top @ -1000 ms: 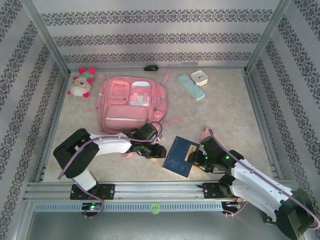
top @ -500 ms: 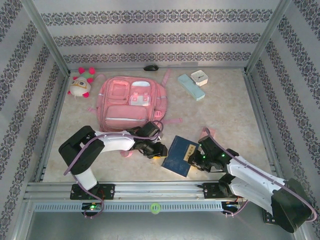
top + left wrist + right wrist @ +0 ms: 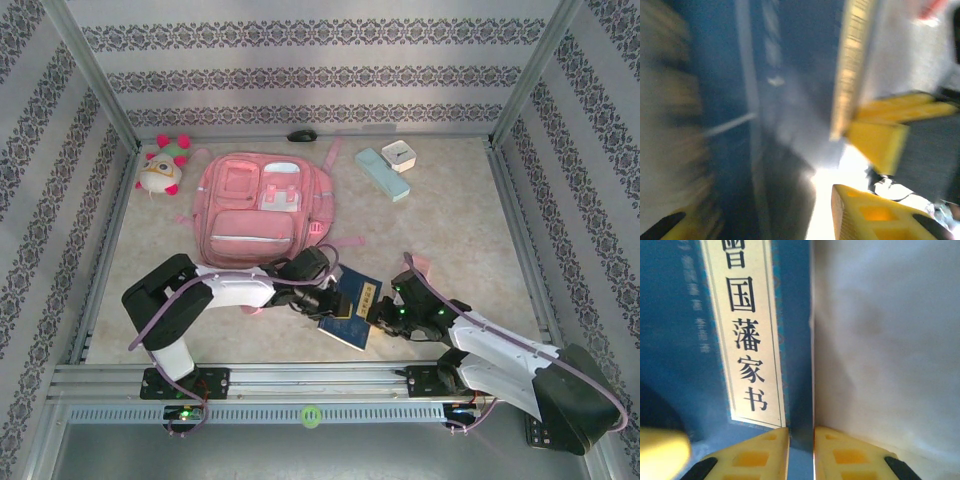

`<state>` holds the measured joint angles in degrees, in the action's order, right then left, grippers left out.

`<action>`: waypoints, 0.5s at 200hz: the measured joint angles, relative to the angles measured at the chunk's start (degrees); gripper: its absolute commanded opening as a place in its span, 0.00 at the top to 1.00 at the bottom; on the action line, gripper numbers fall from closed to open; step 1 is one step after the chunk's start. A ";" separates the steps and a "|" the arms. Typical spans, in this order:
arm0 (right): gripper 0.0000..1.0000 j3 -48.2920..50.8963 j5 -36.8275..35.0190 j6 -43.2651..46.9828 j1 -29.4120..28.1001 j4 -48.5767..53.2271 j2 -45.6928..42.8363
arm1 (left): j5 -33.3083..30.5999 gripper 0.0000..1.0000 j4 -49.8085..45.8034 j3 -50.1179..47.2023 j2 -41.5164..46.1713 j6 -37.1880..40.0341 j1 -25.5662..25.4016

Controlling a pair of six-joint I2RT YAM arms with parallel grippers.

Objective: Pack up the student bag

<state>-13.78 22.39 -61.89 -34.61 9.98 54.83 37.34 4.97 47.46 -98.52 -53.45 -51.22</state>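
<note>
Right wrist: R tool (image 3: 801, 442) pinches blue book (image 3: 685, 340) edge; L tool (image 3: 337, 304) alongside.

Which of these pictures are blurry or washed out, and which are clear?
Left wrist view: the blue book and the left fingers are smeared, with white glare low in the middle. Right wrist view: the book's label reads sharply, while the right fingers look slightly soft. Top external view: even light, sharp throughout.

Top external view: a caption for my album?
Left pincer and right pincer meet at a blue book before a pink backpack.
</note>
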 measured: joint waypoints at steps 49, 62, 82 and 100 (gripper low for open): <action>0.69 0.22 0.31 -0.81 -0.09 -3.19 0.09 | -1.49 1.00 1.99 -0.26 2.80 -1.01 -0.87; 0.59 0.22 0.22 -0.66 0.00 -2.82 -1.03 | -2.71 1.00 0.50 -0.24 3.15 0.46 -0.90; 0.43 -0.44 -0.17 0.52 0.90 -1.22 -6.12 | -4.87 1.00 -2.82 -0.20 5.57 3.43 -0.90; 0.34 -3.10 -1.14 2.84 2.80 1.33 -11.80 | -7.15 1.00 -5.27 -0.22 10.27 6.56 -0.68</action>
<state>-16.88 21.26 -59.05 -31.81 11.31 43.03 30.20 -0.30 47.24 -88.25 -46.89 -51.90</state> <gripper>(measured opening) 0.609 0.128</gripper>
